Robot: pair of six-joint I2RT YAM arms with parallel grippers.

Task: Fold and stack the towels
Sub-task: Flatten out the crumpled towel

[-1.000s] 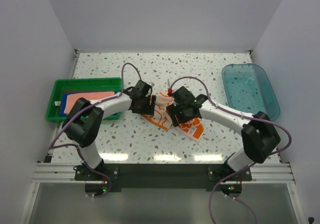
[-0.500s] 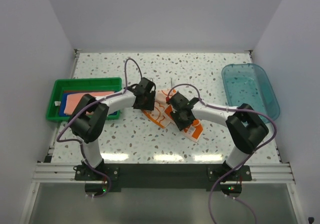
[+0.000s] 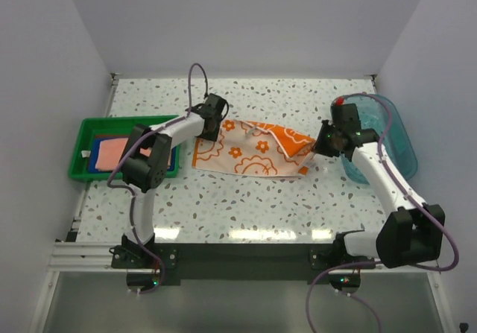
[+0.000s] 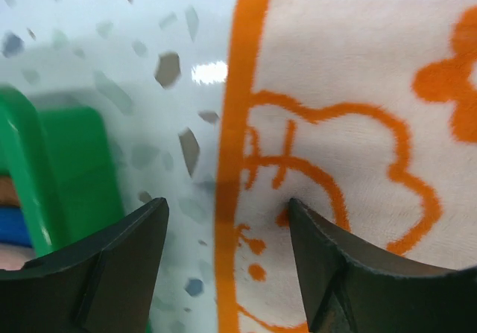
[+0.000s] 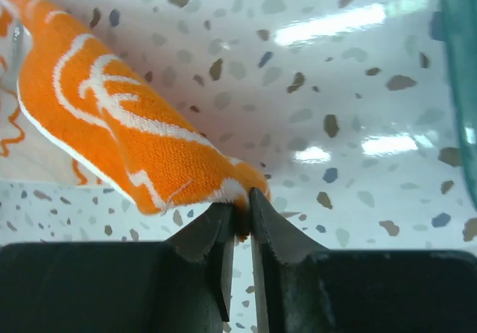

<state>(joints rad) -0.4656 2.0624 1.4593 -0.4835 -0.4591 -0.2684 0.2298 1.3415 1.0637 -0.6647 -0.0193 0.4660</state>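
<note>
The orange towel (image 3: 250, 150) with white flower outlines lies stretched across the middle of the table. My right gripper (image 3: 318, 147) is shut on its right corner and holds that corner well above the table; the right wrist view shows the towel (image 5: 134, 132) pinched at the gripper (image 5: 242, 208). At the towel's far left corner, my left gripper (image 3: 209, 128) is open. Its fingers (image 4: 112, 262) straddle the orange-bordered left edge of the towel (image 4: 343, 87) without gripping it. A pink towel (image 3: 112, 152) lies on a blue towel (image 3: 95, 163) in the green tray.
The green tray (image 3: 127, 121) stands at the table's left edge, close beside my left gripper, and shows as a green wall (image 4: 71, 169) in the left wrist view. The clear blue tub (image 3: 373, 128) sits at the right, just behind my right gripper, with its rim (image 5: 462, 87) close.
My right gripper shut on the towel's corner and pulled it to the right, spreading the bunched towel out flat. My left gripper moved to the towel's far left corner, staying open.
</note>
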